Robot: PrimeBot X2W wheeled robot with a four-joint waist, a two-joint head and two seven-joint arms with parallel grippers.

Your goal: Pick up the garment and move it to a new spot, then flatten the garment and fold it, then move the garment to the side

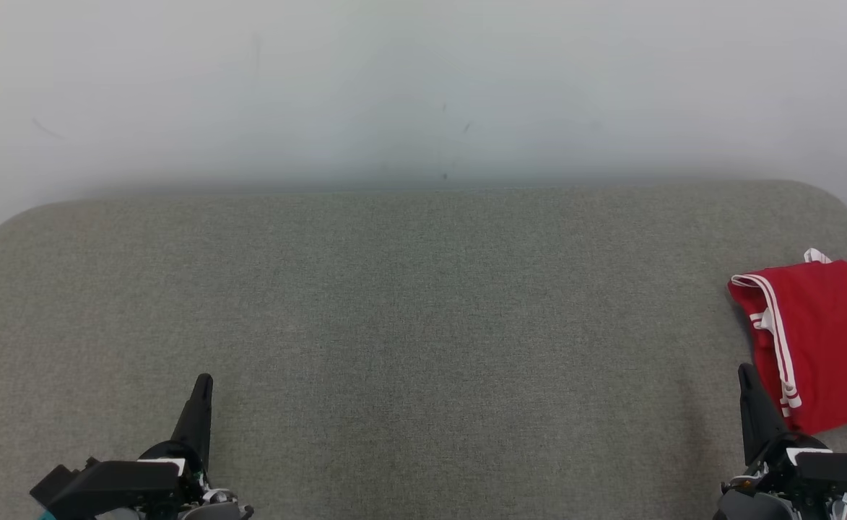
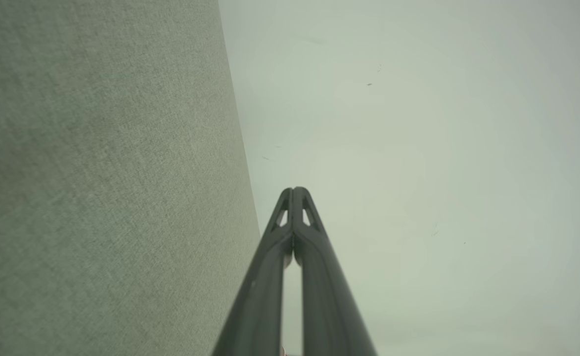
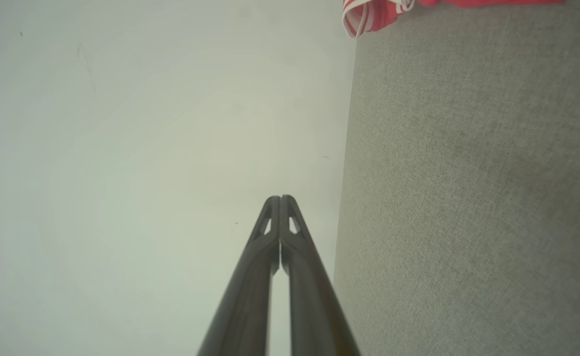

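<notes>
My left gripper (image 1: 204, 378) sits low at the lower left of the head view. My right gripper (image 1: 744, 370) sits low at the lower right, well apart from it. Both point forward, up that view, roughly parallel, each seen edge-on as one dark blade. Both jaws closed and empty.

Left wrist view: my left fingers (image 2: 262, 277) meet at the tips, with a thin slit between them lower down. Right wrist view: my right fingers (image 3: 247, 291) are the same, tips pressed together, narrow gap below.

My black left wrist housing (image 1: 116, 485) and right wrist housing (image 1: 835, 469) sit behind the grippers at the bottom edge.
</notes>
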